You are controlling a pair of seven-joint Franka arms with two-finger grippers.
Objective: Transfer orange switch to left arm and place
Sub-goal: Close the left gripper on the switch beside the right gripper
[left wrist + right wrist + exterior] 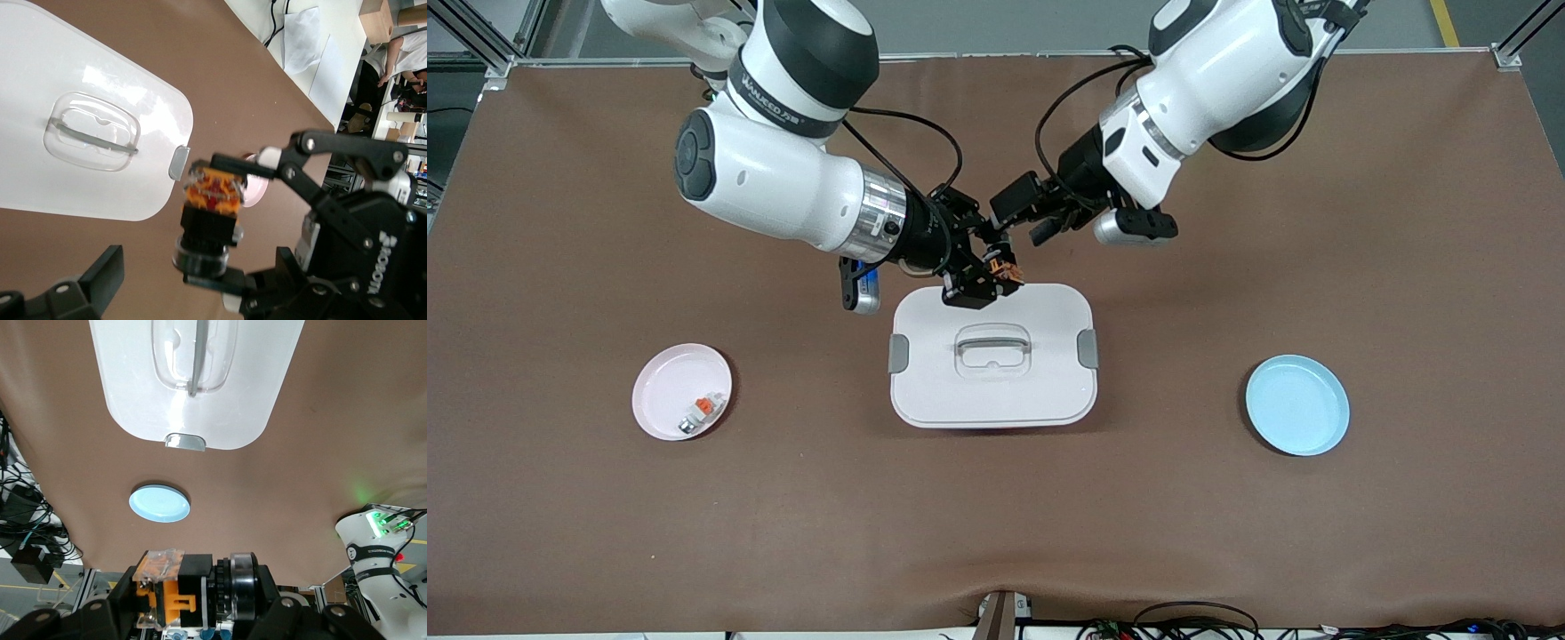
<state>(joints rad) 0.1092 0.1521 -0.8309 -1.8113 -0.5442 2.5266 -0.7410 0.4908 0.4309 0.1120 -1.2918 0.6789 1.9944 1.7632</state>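
- The right gripper (989, 267) is clamped tight on the orange switch (1003, 268), holding it up in the air over the edge of the box (992, 356) that's farthest from the front camera.
- From the left wrist view you get a good look at the switch (208, 220): black body, orange end, pinched between the right gripper's 2 thin black fingers (233, 165).
- The right wrist view shows the same switch (193, 592) sitting in its own jaws, with the box lid (193, 380) and the blue plate (159, 503) on the table below.
- The left gripper (1040, 222) is wide open with nothing in it, hanging just beside the switch, over the brown table (1227, 533) right by that same box edge.
- The box sits mid-table, lid on, grey latches on both ends.
- A pink plate (660, 391) lies toward the right arm's end, with a small whitish piece with an orange tab (698, 413) in it.
- The blue plate (1296, 404) lies toward the left arm's end.
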